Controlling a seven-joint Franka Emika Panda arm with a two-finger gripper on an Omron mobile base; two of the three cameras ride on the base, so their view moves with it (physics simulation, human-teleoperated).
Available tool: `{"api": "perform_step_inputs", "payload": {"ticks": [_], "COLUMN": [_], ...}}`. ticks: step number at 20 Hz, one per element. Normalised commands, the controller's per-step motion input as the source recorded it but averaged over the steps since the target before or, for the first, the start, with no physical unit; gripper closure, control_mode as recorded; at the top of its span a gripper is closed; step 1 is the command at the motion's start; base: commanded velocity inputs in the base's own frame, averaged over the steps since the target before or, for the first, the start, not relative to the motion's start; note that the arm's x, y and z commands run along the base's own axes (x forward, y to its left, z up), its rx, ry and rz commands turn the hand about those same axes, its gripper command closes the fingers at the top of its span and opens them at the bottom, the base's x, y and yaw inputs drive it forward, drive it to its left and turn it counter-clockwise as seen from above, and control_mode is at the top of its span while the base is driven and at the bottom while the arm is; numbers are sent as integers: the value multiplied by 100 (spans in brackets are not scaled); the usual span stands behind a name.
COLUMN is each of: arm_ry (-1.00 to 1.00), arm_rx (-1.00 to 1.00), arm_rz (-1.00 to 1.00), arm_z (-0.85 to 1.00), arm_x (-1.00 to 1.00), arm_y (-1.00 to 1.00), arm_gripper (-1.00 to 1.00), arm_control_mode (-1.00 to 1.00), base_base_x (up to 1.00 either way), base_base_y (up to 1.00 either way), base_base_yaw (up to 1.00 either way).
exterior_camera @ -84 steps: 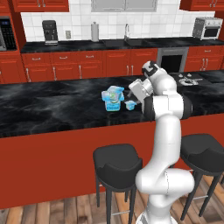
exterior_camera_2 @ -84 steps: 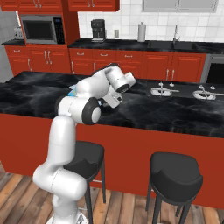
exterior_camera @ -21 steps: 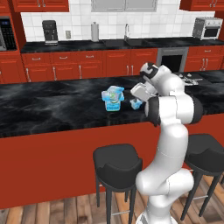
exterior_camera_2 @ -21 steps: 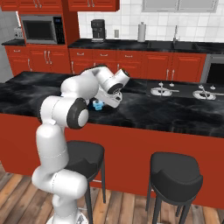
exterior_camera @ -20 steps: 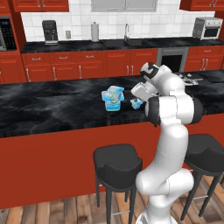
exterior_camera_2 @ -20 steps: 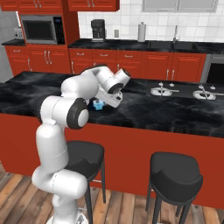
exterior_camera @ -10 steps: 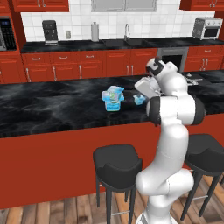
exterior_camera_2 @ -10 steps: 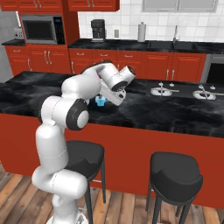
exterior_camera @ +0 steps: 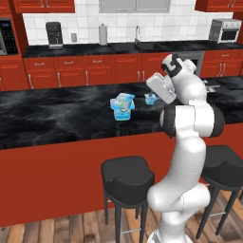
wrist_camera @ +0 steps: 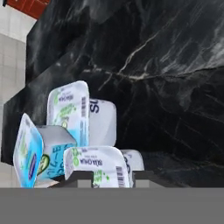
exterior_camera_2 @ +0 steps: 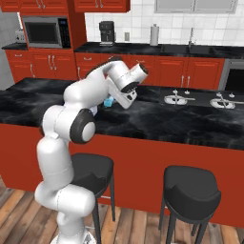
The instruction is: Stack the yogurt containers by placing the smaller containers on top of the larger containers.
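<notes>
The black marble surface [exterior_camera: 57, 109] of the kitchen island carried everything, and the wide yogurt tub [exterior_camera: 122, 108] served as the landmark on it. Behind the island ran red cabinets with a coffee maker [exterior_camera: 54, 34] and a sink faucet [exterior_camera: 137, 34] on the back counter; two black stools [exterior_camera: 127, 175] stood in front of the island, below the tub.

The white arm [exterior_camera: 187, 118] rose to the right of the wide tub and bent over the surface, its wrist just to the tub's right.

The wide tub sat near the middle of the surface, with the mid-sized yogurt cup [exterior_camera: 124, 100] seemingly resting on top of it at a slight tilt. In the hand view both appeared [wrist_camera: 33, 148] [wrist_camera: 69, 109], canted by the camera's roll.

The tiny yogurt cup [exterior_camera: 151, 98] was to the right of the wide tub and apart from it, raised off the surface at the arm's end. In the hand view its labelled lid [wrist_camera: 97, 168] sat right between the finger tips. The claw [wrist_camera: 105, 178] appeared to be pinching this tiny cup, though the tips were mostly cut off by the frame edge.

The risks, as I judged them: the grip seemed to sit low and near the cup's edge, so the cup could twist or slip out during the carry. The mid-sized cup looked tilted, so setting the tiny one down on it could topple both. A sideways approach might also nudge the stack off the wide tub.
</notes>
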Motion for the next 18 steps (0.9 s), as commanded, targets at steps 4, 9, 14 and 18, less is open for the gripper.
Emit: {"api": "perform_step_inputs", "payload": {"ticks": [4, 9, 14, 18], "arm_ry": [1, 4, 9, 13], "arm_rx": [0, 0, 0, 4], "arm_rz": [-19, -19, -16, -13], "arm_z": [47, 12, 0, 5], "arm_x": [-19, -34, -16, -5], "arm_y": [31, 29, 7, -5], "arm_gripper": [100, 100, 100, 100], "arm_control_mode": [-100, -100, -100, -100], "base_base_x": [0, 0, 0, 0], "base_base_y": [0, 0, 0, 0], "base_base_yaw": [0, 0, 0, 0]}}
